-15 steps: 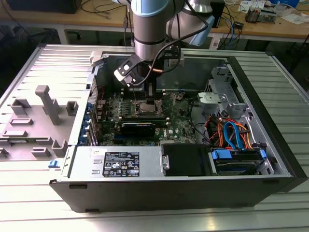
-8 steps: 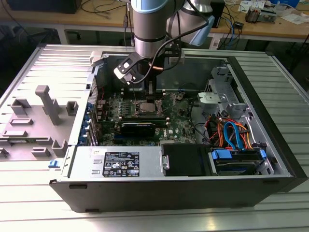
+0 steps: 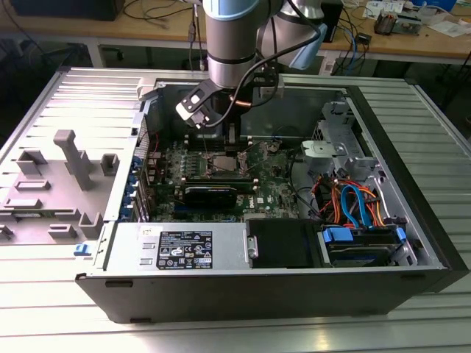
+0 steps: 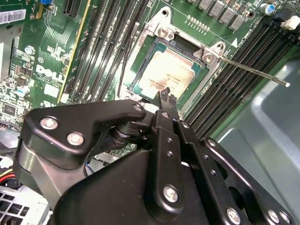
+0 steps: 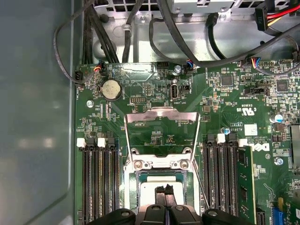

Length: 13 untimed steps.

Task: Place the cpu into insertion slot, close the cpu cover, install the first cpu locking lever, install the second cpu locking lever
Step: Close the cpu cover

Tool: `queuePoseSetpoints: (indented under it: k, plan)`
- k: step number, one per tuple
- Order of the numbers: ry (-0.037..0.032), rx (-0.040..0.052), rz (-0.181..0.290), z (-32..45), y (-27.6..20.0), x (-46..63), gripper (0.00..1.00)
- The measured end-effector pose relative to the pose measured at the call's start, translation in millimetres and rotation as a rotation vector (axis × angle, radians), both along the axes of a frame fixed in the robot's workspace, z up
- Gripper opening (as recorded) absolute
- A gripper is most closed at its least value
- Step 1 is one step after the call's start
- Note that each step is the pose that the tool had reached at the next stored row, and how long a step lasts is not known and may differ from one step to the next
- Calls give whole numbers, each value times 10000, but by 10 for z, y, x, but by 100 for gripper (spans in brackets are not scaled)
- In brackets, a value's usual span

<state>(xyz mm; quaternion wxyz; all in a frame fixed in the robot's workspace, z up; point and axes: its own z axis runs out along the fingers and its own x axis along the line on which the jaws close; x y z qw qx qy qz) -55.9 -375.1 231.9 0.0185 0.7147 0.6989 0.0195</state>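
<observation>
The cpu (image 4: pixel 171 77) lies flat in the insertion slot (image 4: pixel 140 70), its dull grey top showing; it is also seen in the first wrist view (image 5: pixel 150 190). My gripper (image 4: pixel 165 96) hangs right over the cpu with its two black fingertips (image 5: pixel 161 189) pressed together and nothing between them. The cpu cover (image 5: pixel 161 116) stands flipped open behind the slot, with green board showing through its cut-out. One thin locking lever (image 4: pixel 255 72) sticks out free to the side of the slot. In the exterior view the gripper (image 3: pixel 221 149) reaches down to the slot (image 3: pixel 221 166) in the middle of the motherboard.
Black memory slots (image 5: pixel 96 183) flank the socket on both sides. A coin battery (image 5: pixel 111 89) and black cables (image 5: pixel 105 40) lie beyond the cover. In the exterior view a power supply (image 3: pixel 176 246) is in front and a drive cage (image 3: pixel 346 151) with blue cables is on the right.
</observation>
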Motion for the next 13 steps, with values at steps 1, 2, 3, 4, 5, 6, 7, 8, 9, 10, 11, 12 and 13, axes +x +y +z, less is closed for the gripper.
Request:
queuePoseSetpoints:
  k: [1,2,3,4,5,6,7,8,9,10,11,12,13]
  plan:
    - [0,0,2,2,0,1,11]
    - [0,0,2,6,0,1,11]
    - [0,0,2,9,0,1,11]
    - [-1,0,2,14,0,1,11]
    - [-1,0,2,18,0,1,11]
    - [0,0,2,23,0,1,11]
    - [-1,2,2,25,0,1,11]
    - [-2,3,2,25,0,1,11]
    - [-2,3,2,25,0,1,11]
    - [-1,1,2,26,0,1,11]
    - [0,0,3,27,-1,4,11]
    - [0,-2,5,28,-1,9,11]
    - [1,-2,2,28,-1,14,11]
